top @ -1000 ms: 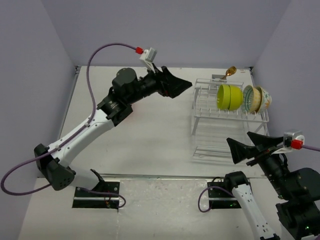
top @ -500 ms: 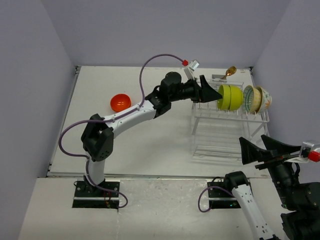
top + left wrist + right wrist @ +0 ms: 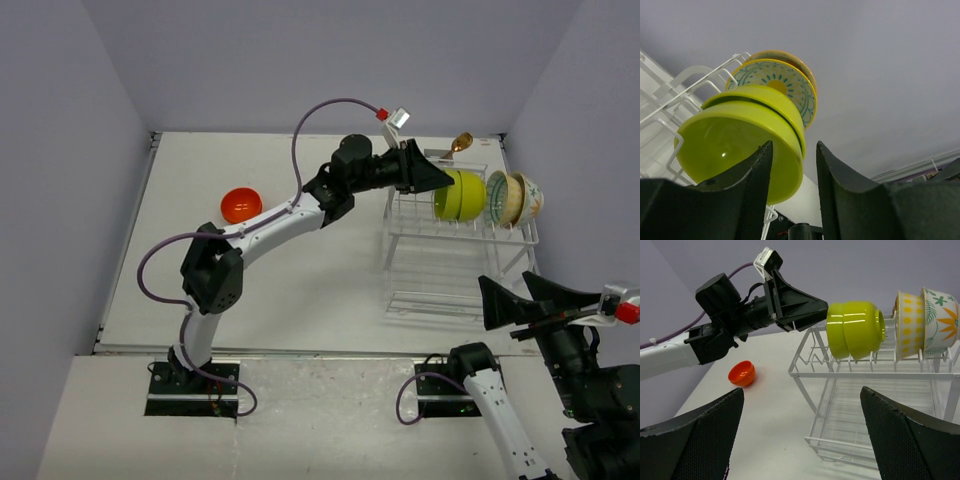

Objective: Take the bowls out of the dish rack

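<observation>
Two nested lime-green bowls (image 3: 462, 195) stand on edge in the top tier of the white wire dish rack (image 3: 420, 233), with patterned cream bowls (image 3: 515, 198) right of them. My left gripper (image 3: 447, 182) reaches the green bowls from the left. Seen from the left wrist, its jaws straddle the near green bowl's rim (image 3: 790, 130), one finger over the bowl's side, with a gap on the other side. An orange-red bowl (image 3: 241, 204) sits on the table at the left. My right gripper (image 3: 503, 277) hangs open at the rack's near right corner, holding nothing.
A gold spoon (image 3: 461, 142) sticks up from the holder at the back of the rack. The rack's lower tier (image 3: 880, 410) lies in front of my right gripper (image 3: 801, 390). Walls enclose the table on the left, back and right.
My left arm swung right from over the table to the rack, uncovering the orange-red bowl, and its jaws narrowed around the green bowl's rim. The right arm shifted slightly right, then stayed still.
</observation>
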Tool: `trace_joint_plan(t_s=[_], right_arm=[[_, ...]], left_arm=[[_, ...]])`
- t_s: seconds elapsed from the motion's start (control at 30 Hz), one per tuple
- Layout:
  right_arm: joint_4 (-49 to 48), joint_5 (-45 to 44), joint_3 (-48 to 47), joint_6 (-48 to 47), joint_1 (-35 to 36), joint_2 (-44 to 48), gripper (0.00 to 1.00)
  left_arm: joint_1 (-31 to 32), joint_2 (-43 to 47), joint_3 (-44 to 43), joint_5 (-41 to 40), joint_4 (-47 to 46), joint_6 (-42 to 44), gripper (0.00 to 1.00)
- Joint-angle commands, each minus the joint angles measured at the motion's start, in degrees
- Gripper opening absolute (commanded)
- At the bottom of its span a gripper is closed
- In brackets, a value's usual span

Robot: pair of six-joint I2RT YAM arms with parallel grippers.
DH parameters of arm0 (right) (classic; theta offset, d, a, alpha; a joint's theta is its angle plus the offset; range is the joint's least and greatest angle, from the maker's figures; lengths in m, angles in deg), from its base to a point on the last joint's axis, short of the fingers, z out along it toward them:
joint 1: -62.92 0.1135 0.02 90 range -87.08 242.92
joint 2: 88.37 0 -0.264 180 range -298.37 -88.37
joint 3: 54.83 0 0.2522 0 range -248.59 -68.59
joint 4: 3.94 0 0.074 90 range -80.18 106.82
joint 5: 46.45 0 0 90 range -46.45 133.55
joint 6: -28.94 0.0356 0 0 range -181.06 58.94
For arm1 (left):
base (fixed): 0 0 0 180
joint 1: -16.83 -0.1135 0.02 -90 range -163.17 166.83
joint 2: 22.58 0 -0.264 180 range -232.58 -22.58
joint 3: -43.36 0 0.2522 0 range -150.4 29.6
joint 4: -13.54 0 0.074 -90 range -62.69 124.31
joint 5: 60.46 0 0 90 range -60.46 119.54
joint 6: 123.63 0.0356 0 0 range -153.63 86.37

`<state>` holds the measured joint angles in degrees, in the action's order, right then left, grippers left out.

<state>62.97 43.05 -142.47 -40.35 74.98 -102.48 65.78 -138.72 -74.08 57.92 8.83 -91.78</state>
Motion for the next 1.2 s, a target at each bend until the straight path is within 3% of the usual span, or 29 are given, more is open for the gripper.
trace_joint_plan(t_s=[0.0,0.2,0.43,0.53,0.77,1.03,1.17], right_arm=[[-0.15,0.14,-1.35,-0.93,0.07,0.22,0.99],[-0.15,-0.12,-1.17,-1.37,0.07,0.48,0.99],[-0.15,-0.74,-0.56,-1.55,-0.01,0.66,0.99],[-0.23,-0.39,-0.47,-1.55,0.07,0.57,0.99],[-0.32,-0.74,-0.38,-1.90,0.07,1.01,0.99],[-0.15,-0.39,-0.73,-1.81,0.07,1.10,0.99],[-0.32,-0.21,-0.56,-1.90,0.07,1.01,0.99]], left_arm=[[0.27,-2.85,-5.03,1.76,0.90,-0.74,0.40],[0.27,-5.24,-6.54,2.82,-0.94,-1.96,0.21],[0.18,-5.50,-6.01,3.26,-1.65,-2.05,0.13],[0.18,-5.24,-5.40,3.35,-2.96,-2.40,0.00],[0.09,-1.99,0.23,3.00,-10.61,-4.16,0.00],[0.01,-1.29,-0.21,-1.39,-3.77,-1.62,0.00],[0.09,-0.84,-0.03,-3.42,-2.53,-0.21,0.14]])
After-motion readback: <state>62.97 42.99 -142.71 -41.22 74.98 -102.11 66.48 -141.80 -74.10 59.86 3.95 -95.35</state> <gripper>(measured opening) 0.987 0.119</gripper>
